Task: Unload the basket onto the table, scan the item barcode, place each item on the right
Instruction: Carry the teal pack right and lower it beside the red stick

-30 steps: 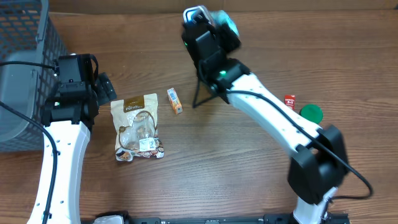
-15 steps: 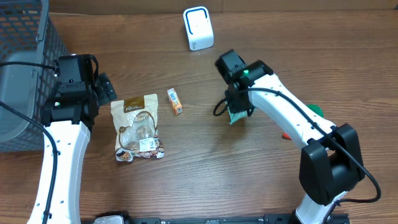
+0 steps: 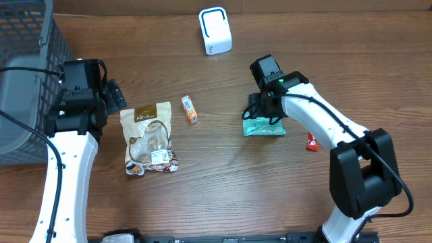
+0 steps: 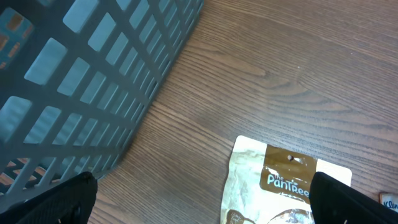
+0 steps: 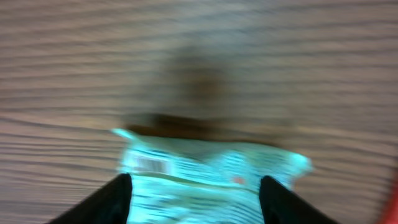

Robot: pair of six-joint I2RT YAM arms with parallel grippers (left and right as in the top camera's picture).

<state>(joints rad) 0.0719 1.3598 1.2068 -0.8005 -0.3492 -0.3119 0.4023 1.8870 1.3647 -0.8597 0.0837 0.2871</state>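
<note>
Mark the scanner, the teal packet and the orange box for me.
white scanner (image 3: 215, 30), overhead view, centre of its face
teal packet (image 3: 264, 128), overhead view, bare lower part
orange box (image 3: 190, 109), overhead view, its middle

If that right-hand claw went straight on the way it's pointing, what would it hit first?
The teal packet. The right gripper points down at it with jaws apart, and the packet lies on the table straight ahead. The wrist view is blurred, so the gap is unclear.
</note>
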